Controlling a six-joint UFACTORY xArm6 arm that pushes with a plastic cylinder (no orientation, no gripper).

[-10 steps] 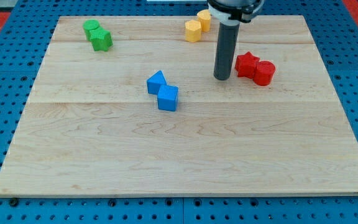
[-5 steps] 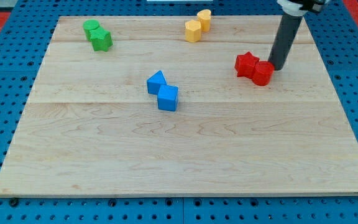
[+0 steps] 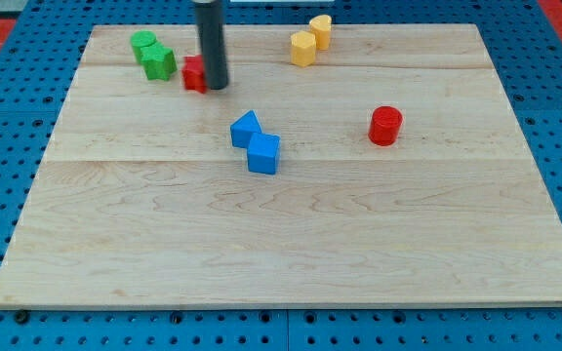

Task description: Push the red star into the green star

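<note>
Layout, the view's left to the view's right:

- Upper left of desk [image 3: 291, 234]: 2 green blocks, touching. Green cylinder [image 3: 143, 42] toward the view's top-left; green star [image 3: 159, 61] just below and to its right.
- Just right of green star: red star [image 3: 194, 74], partly hidden behind the rod. Narrow gap visible between red star and green star; not touching, as far as can be told.
- Rod [image 3: 210, 39]: dark, upright, entering from the view's top edge. My tip [image 3: 215, 86] resting on the desk directly against the right side of the red star, on the side away from the green star.
- Pincer: none fitted on this arm; open or closed state cannot be told, no such part in view.
- Centre of desk: 2 blue blocks, touching corner to corner. Blue triangular block [image 3: 245, 128] at upper left; blue cube [image 3: 263, 153] at lower right. Well apart from my tip, below and to its right.
- Top edge, right of centre: 2 yellow blocks, touching. Yellow block [image 3: 302, 48] at lower left, second yellow block [image 3: 320, 29] at upper right; exact shapes not clear.
- Right of centre: red cylinder [image 3: 385, 126], upright, alone, well apart from all other blocks.
- Surround: blue perforated panel [image 3: 8, 175] visible on all sides of the wooden desk.
</note>
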